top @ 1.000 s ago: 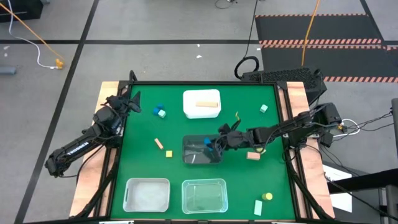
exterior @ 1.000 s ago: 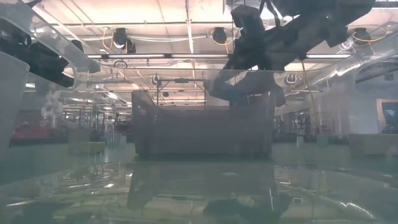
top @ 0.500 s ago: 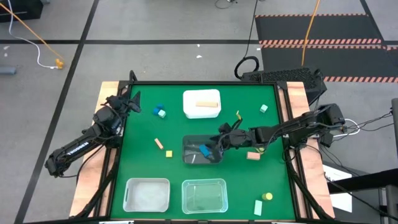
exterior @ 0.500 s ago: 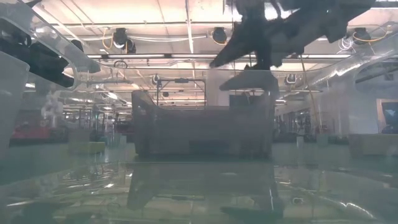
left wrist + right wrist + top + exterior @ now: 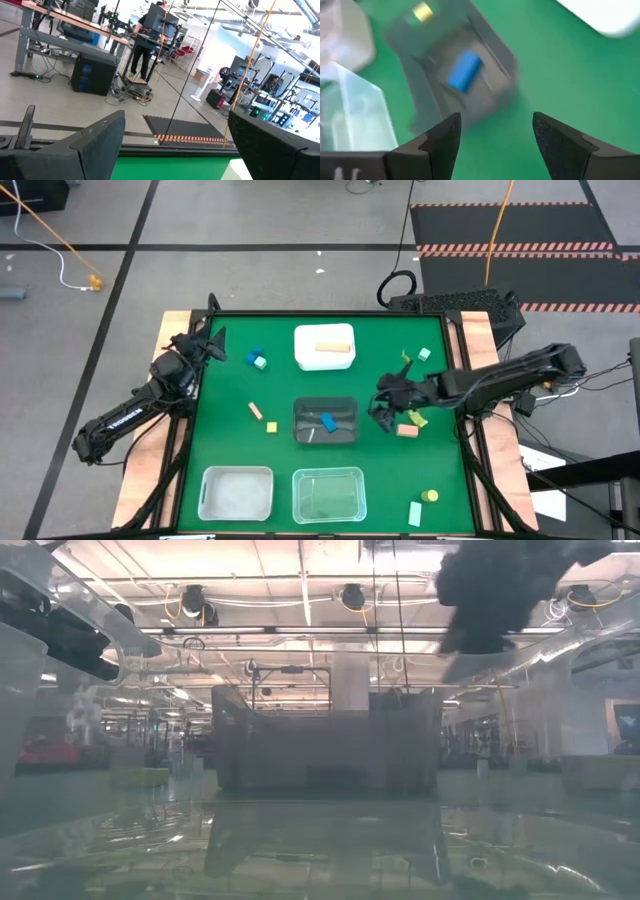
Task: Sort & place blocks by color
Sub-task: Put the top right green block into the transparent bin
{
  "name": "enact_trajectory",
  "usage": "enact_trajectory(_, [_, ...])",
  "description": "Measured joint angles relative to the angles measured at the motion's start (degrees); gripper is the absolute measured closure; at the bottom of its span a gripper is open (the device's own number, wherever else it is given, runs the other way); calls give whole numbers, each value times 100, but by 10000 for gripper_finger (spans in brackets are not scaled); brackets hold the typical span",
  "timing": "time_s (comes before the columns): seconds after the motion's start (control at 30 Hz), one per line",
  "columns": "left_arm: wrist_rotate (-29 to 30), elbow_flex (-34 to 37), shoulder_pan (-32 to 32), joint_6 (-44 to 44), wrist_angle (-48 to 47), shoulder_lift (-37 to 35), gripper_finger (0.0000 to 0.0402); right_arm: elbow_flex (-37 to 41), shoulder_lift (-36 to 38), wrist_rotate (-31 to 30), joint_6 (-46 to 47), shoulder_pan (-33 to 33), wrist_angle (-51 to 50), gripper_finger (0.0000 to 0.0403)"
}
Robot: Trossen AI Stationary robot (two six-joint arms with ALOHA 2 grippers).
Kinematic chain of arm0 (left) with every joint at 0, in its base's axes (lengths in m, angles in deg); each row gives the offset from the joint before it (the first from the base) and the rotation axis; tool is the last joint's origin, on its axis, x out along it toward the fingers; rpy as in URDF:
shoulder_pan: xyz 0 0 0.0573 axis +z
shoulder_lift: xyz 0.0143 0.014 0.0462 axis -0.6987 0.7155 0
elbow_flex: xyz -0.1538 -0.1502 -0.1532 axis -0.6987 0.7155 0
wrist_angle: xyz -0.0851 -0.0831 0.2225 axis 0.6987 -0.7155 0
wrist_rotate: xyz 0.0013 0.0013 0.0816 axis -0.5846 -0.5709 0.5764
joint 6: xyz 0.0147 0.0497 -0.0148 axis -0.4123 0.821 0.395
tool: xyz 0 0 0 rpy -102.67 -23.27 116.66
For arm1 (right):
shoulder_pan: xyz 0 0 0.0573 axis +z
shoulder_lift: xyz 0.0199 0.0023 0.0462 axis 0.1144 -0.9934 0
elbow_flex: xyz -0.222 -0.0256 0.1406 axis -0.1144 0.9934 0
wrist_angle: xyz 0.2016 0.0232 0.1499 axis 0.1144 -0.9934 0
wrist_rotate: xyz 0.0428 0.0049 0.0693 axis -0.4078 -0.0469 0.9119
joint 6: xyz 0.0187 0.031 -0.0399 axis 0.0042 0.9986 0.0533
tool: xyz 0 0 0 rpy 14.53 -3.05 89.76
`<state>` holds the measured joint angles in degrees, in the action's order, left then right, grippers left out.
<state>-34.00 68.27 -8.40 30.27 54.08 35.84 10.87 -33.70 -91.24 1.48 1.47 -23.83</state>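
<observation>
My right gripper (image 5: 385,404) (image 5: 495,135) is open and hangs above the green mat just right of the dark bin (image 5: 325,438). A blue block (image 5: 327,421) (image 5: 464,71) lies flat on that bin's floor. A tan block (image 5: 327,347) lies in the white bin (image 5: 324,333). Loose on the mat lie a blue and a mint block (image 5: 258,359), a tan bar (image 5: 256,411), a yellow cube (image 5: 271,427), a mint cube (image 5: 424,354), a tan block (image 5: 406,430), a yellow-green block (image 5: 416,418), a yellow cylinder (image 5: 431,496) and a mint bar (image 5: 415,513). My left gripper (image 5: 205,345) (image 5: 175,145) waits open at the table's left edge.
Two clear bins (image 5: 236,492) (image 5: 328,494) stand along the near edge. Wooden rails (image 5: 487,340) frame the mat on both sides. In the low view the dark bin (image 5: 325,750) stands mid-table, with my right gripper (image 5: 490,600) high above and to its right.
My right gripper stood over the dark bin with the blue block, let go of it, then drew back toward the table's right edge. The blue block dropped and now lies on the bin's floor.
</observation>
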Motion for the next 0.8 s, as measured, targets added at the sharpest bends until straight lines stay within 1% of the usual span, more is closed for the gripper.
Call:
enact_trajectory(0.13, [-2, 0, 0, 0, 0, 0, 50, 0, 294, 128, 478, -1, -1100, 165])
enact_trajectory(0.3, [0, 0, 0, 0, 1, 0, 50, 0, 310, 135, 1681, -16, -2379, 165])
enact_trajectory(0.4, [0, 0, 0, 0, 2, 0, 50, 0, 263, 148, 2269, -16, -2904, 165])
enact_trajectory(0.5, [-2, 0, 0, 0, 1, 0, 50, 0, 222, 147, 2511, -14, -3137, 165])
enact_trajectory(0.6, [-1, 0, 0, 0, 0, 0, 50, 92, 201, 157, 2610, -14, -3074, 165])
enact_trajectory(0.73, [-2, 0, -2, 0, 0, 0, 50, 396, 187, 417, 2844, -14, -3074, 165])
enact_trajectory(0.8, [0, 0, -2, 0, 2, 0, 50, 577, 189, 440, 3028, -14, -3081, 165])
